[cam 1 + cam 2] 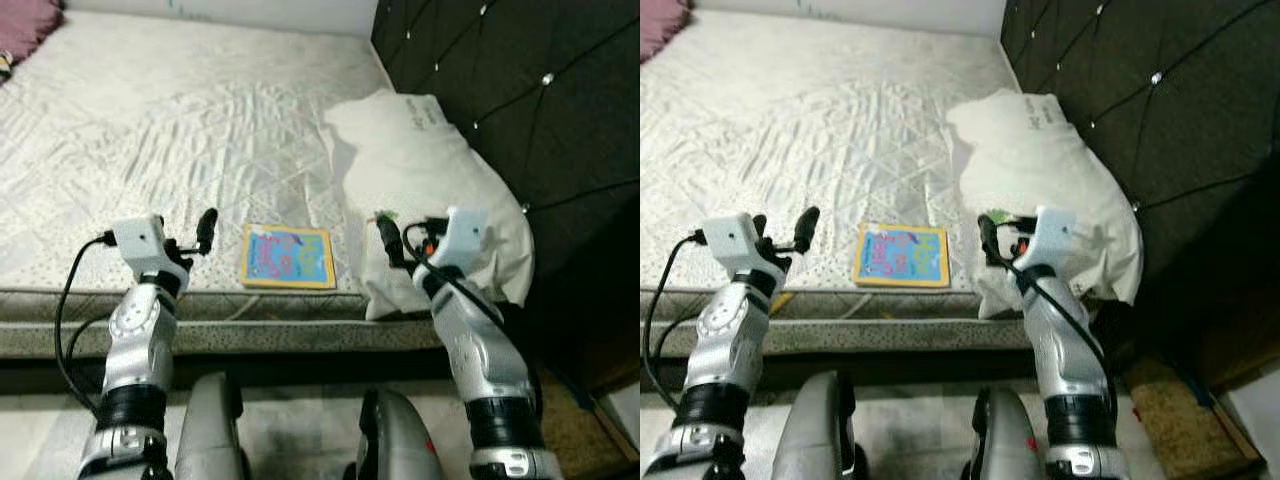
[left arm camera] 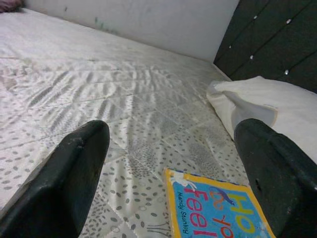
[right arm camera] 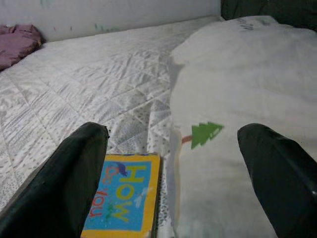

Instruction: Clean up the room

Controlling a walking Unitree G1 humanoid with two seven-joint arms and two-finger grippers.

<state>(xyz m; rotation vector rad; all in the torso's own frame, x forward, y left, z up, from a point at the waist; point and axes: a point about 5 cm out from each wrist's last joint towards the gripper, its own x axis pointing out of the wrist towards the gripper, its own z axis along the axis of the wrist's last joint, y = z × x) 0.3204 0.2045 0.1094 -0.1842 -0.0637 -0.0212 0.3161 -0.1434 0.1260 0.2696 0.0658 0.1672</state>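
Note:
A yellow-edged children's book [image 1: 288,257] with a blue cover lies flat on the white quilted mattress [image 1: 150,130], close to its front edge. A white pillow [image 1: 430,190] with a small green tree print [image 3: 205,134] lies to the book's right, against the headboard. My left gripper [image 1: 200,238] hovers open just left of the book [image 2: 218,210], above the mattress. My right gripper [image 1: 402,240] is open over the pillow's near corner, just right of the book [image 3: 124,201]. Neither gripper holds anything.
A dark tufted headboard [image 1: 520,90] rises on the right side of the bed. A purple cloth [image 1: 25,25] lies at the mattress's far left corner. The bed's front edge [image 1: 250,335] runs just ahead of my legs. A brown mat [image 1: 1180,410] lies on the floor at the right.

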